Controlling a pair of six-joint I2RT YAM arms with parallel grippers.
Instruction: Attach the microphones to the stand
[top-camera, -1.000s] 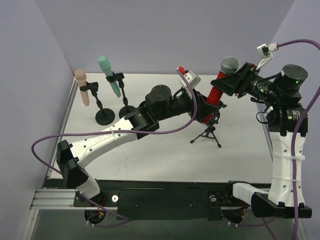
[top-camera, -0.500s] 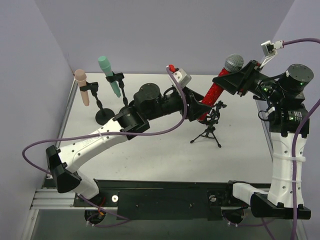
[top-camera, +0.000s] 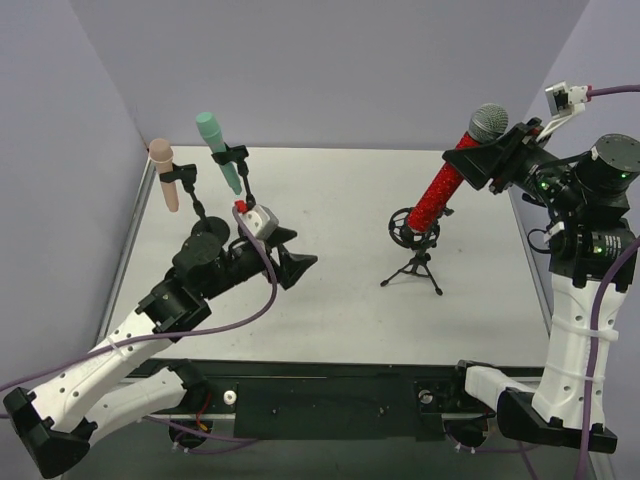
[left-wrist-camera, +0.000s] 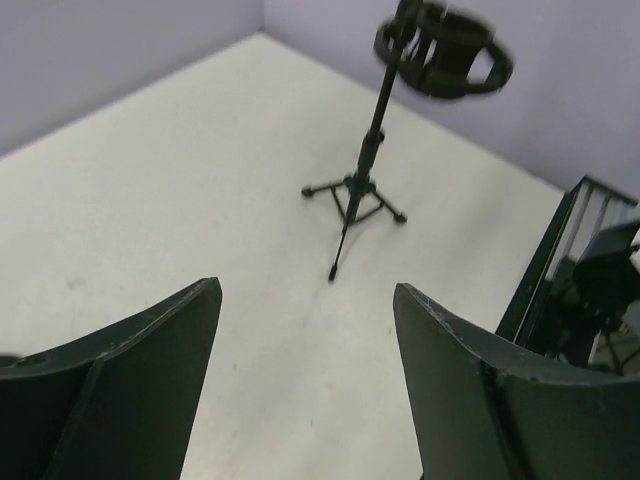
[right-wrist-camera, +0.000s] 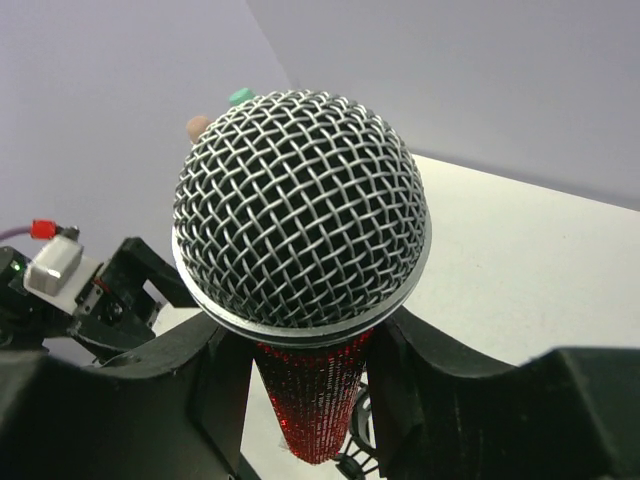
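Red microphone (top-camera: 442, 192) — gripped between the right jaws, its head just beyond.

Microphones: two clipped, red one in the gripper.
At far left, the pale pink microphone (top-camera: 165, 178) sits near upright in the clip of a round-base stand (top-camera: 207, 232). The mint green microphone (top-camera: 219, 150) sits tilted in the second stand (top-camera: 245, 190) beside it. The glittery red microphone (top-camera: 447, 185), silver mesh head up, slants in the right gripper (top-camera: 478, 155), tail in the air short of the empty ring of the tripod stand (top-camera: 413, 262).
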